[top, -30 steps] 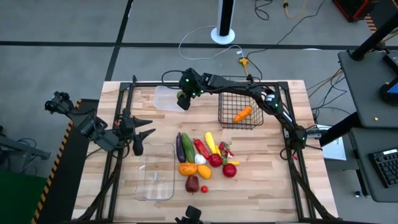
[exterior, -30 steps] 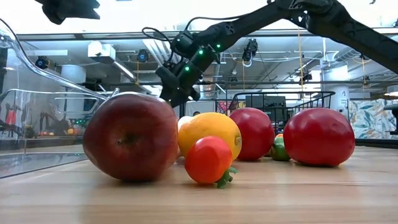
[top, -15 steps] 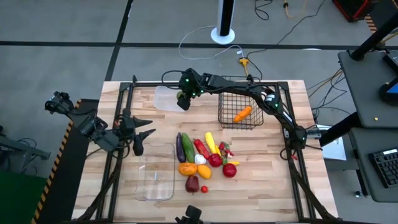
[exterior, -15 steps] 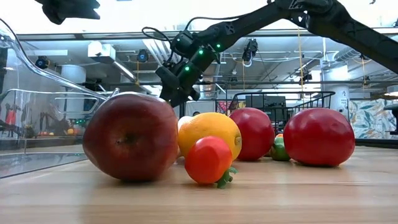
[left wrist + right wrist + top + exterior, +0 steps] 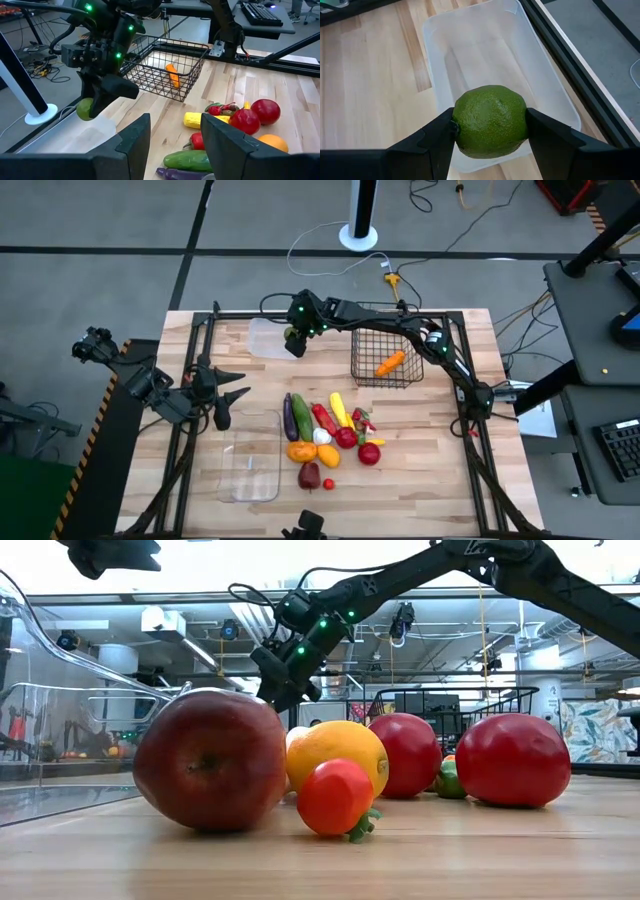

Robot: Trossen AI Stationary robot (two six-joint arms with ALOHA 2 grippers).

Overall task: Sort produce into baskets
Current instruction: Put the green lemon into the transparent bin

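The right gripper (image 5: 490,137) hangs above the small clear tub (image 5: 470,45), its jaws clamped on either side of a green lime (image 5: 490,121); part of the tub is hidden behind the fruit. Beside the tub stands the black wire basket (image 5: 385,358) holding an orange carrot (image 5: 390,363). The remaining produce (image 5: 325,435) lies in a cluster on the surface, apart from the tub. The left gripper (image 5: 172,145) waits with jaws parted and empty, near the long clear tray (image 5: 250,460).
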